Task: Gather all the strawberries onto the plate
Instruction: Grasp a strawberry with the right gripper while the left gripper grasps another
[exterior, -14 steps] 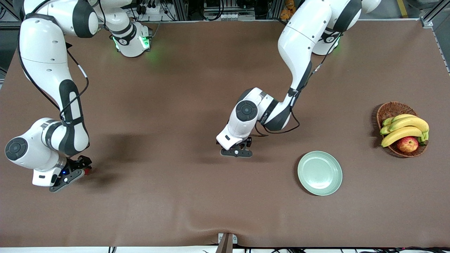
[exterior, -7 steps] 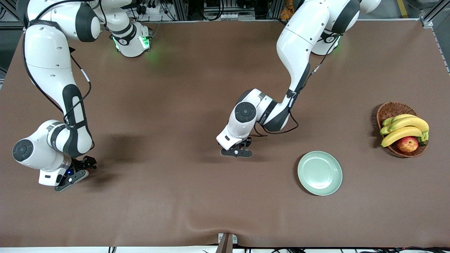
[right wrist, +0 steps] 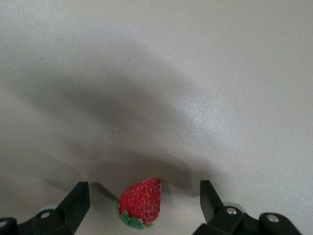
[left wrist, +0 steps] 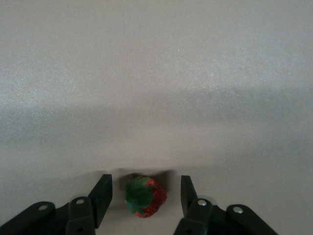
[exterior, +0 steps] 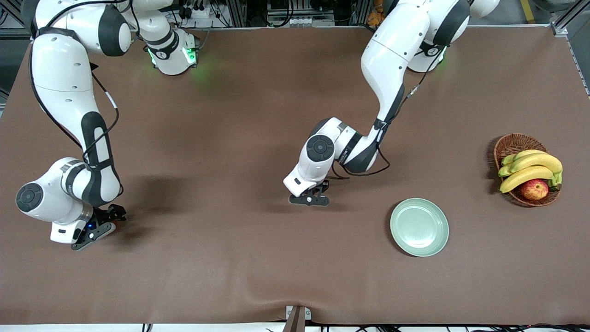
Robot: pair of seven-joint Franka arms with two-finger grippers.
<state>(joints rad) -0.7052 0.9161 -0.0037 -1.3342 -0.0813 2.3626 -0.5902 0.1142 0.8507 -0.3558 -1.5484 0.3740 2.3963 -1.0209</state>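
Nearest the camera, our right gripper (exterior: 94, 230) sits low with jaws wide around a strawberry (right wrist: 141, 201) at its end of the table. The plate (exterior: 419, 227) is empty. Mid-table, our left gripper (exterior: 309, 199) brackets another strawberry (left wrist: 145, 196), small gaps either side. Looks like the pinch comes next, then lift toward the plate.

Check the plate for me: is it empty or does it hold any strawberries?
Empty. The front view shows the plate with only bare mint-green surface; no strawberry lies in it.
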